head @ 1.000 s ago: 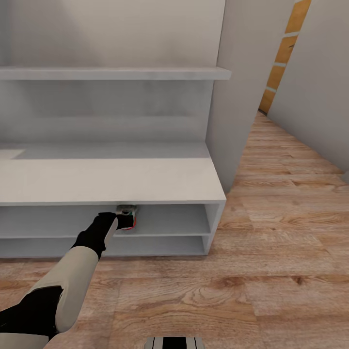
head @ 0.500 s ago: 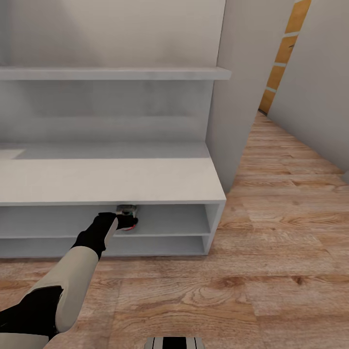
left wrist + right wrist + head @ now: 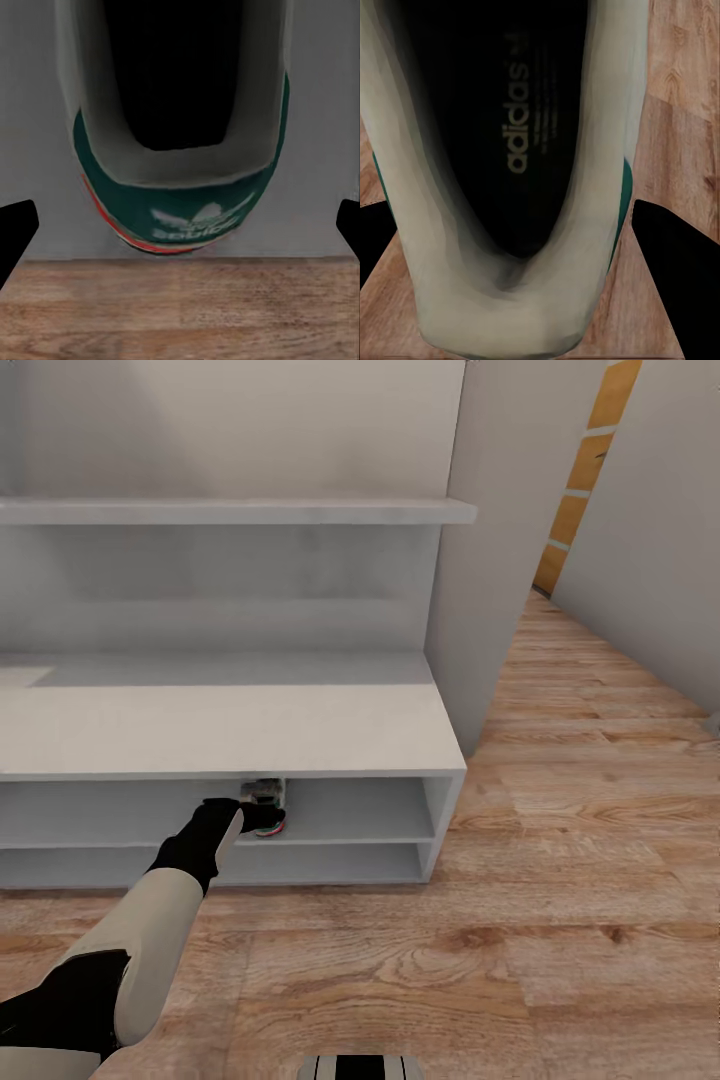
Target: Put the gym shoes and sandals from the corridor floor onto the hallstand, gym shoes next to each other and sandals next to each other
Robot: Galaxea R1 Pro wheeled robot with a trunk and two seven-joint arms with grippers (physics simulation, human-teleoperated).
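— Where's the first gym shoe [image 3: 268,807]?
— On the middle shelf [image 3: 350,830] of the hallstand [image 3: 250,730], inside the upper opening of the low bench base, just under the bench top. Heel facing outward: green patch with a white trefoil, a red-orange line beneath it.
— And the left gripper [image 3: 180,229]?
— Right at that heel, released. Black fingers [image 3: 15,225] spread wide to either side, clear of the shoe, with grey shelf between. Left arm [image 3: 150,930] stretched forward and down into the opening.
— The second gym shoe [image 3: 510,150]?
— Seen from above in the right wrist view: cream-white collar, dark insole with printed lettering, a sliver of green on the side. Wood planks of the corridor floor [image 3: 560,880] behind it.
— Right gripper [image 3: 529,262]?
— Clenched on that second gym shoe, by the look of it: one dark finger [image 3: 675,285] against each flank near the heel end.
— Around the hallstand?
— Tall pale back panel, a long upper ledge [image 3: 230,510], then a grey wall [image 3: 650,560] across the corridor floor to the right.
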